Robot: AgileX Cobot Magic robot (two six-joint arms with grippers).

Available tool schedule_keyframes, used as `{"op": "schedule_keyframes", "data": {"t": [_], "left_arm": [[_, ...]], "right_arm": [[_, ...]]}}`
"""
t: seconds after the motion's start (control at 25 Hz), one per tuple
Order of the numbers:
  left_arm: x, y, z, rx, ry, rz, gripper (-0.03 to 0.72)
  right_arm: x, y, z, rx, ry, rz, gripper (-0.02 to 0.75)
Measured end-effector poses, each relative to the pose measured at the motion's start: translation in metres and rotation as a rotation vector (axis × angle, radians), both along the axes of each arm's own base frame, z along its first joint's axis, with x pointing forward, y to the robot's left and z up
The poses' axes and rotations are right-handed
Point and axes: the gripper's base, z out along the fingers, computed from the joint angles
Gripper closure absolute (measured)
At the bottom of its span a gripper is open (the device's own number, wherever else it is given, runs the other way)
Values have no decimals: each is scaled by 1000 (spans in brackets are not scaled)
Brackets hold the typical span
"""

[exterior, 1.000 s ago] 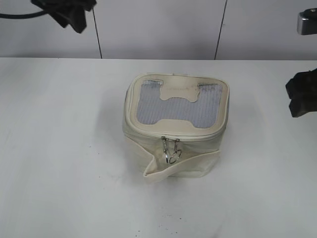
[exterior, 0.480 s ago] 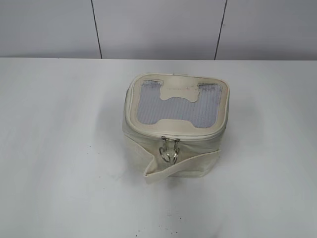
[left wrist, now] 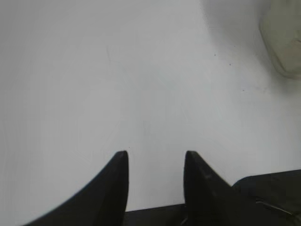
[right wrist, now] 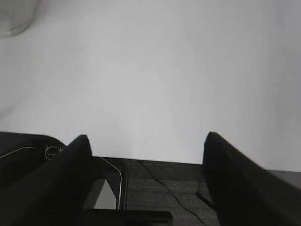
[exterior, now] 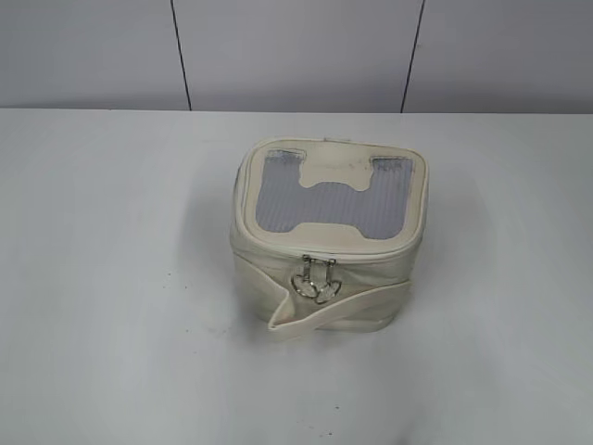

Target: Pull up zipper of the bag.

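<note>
The cream-white boxy bag stands in the middle of the white table, its cream top with a grey ribbed H-shaped panel facing up. The zipper runs round the top rim, and its silver ring pulls hang together at the front. A wide cream strap crosses the front side. Neither gripper shows in the exterior view. My left gripper is open and empty over bare table, with a corner of the bag at the upper right. My right gripper is open wide and empty; the bag's edge shows at the upper left.
The white table spreads round the bag on all sides. A grey panelled wall stands behind it. The table's near edge and dark equipment with cables show below my right gripper.
Both arms have withdrawn out of the exterior view; a second ago the left showed at the top left and the right at the right edge. The bag has not moved.
</note>
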Motion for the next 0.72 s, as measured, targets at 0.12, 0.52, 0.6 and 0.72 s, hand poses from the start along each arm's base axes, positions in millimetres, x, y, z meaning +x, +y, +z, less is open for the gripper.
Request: {"op": "schedule_keyframes", "data": {"t": [0.12, 0.52, 0.6, 0.72], "left_arm": [[-37, 7, -21, -12, -86, 1, 379], [-92, 13, -40, -41, -333, -64, 379], [-92, 11, -40, -45, -335, -86, 379], [-88, 10, -39, -51, -376, -95, 379]], "right_arm": [[-30, -10, -14, 14, -58, 26, 167], [-112, -36, -40, 93, -445, 138, 167], [-114, -36, -41, 87, -457, 162, 167], [-108, -32, -40, 95, -474, 193, 167]]}}
